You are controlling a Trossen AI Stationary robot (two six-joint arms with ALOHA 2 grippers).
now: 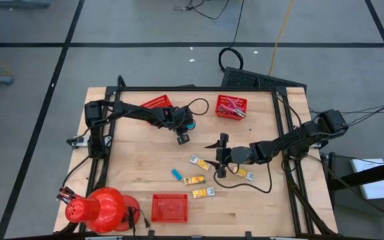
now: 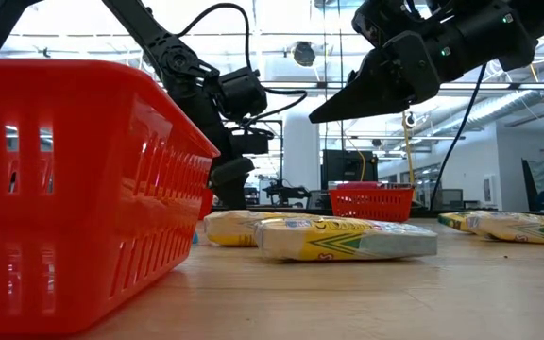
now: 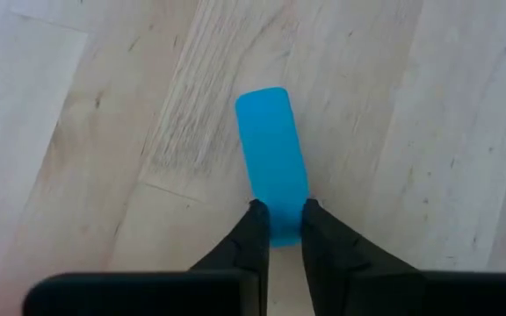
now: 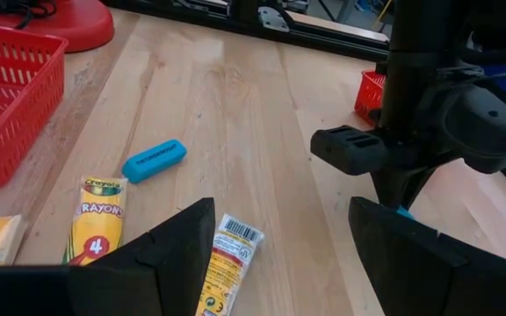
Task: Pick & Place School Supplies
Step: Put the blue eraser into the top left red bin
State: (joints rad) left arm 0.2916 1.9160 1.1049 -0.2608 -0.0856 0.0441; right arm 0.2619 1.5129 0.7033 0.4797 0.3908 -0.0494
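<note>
A light-blue block (image 3: 272, 158) lying on the wooden table (image 1: 139, 160) is clamped at one end between the nearly closed fingers (image 3: 251, 241) of the left gripper (image 1: 183, 139), near the table's middle. A second blue block (image 4: 154, 160) is seen lying among yellow crayon packets (image 4: 93, 219) nearer the front red basket (image 1: 169, 207). The right gripper (image 1: 219, 155) is held above the packets with its jaws spread wide and nothing gripped

Even overhead lighting throughout. Low view backlit by bright ceiling glare; near red basket (image 2: 74, 189) soft-focused. Shadows on table (image 1: 145, 160) faint.
</note>
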